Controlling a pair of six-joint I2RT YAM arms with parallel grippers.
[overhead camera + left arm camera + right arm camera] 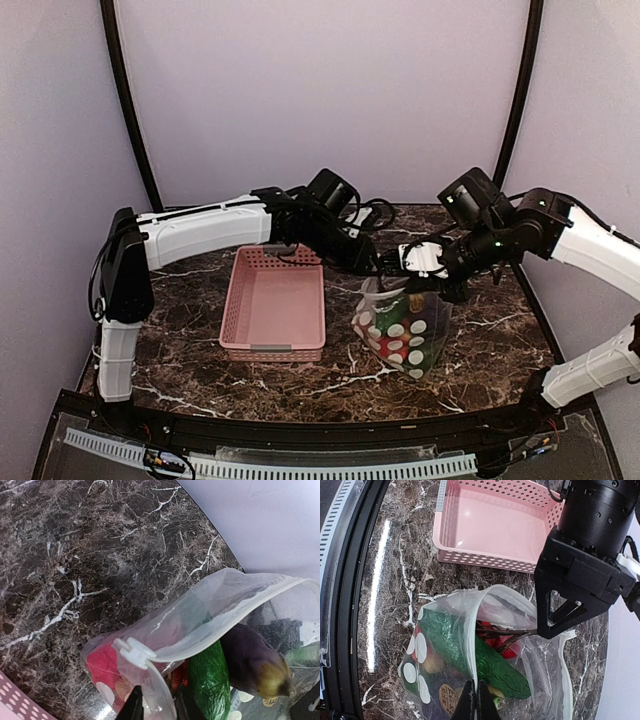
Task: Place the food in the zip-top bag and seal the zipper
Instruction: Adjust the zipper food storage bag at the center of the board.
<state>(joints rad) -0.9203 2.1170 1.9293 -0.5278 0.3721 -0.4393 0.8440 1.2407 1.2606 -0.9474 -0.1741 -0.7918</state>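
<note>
The clear dotted zip-top bag (405, 330) stands right of the pink basket, mouth open. Inside it lie the green cucumber (495, 660), the dark purple eggplant (255, 660) and red fruits (102, 662). The zipper strip (225, 630) runs along the mouth, with a white slider (132, 652) at its far end. My right gripper (477, 700) is shut on the near rim of the bag. My left gripper (160, 707) has its fingers a little apart, with the bag's edge below the slider between them. In the top view both grippers, left (383, 272) and right (425, 283), meet over the bag's mouth.
The pink slatted basket (275, 300) stands left of the bag, with nothing in it. The table (200, 300) is dark marble. Its black front edge with a clear guard (340, 580) runs along the near side. Lilac walls close in the back and sides.
</note>
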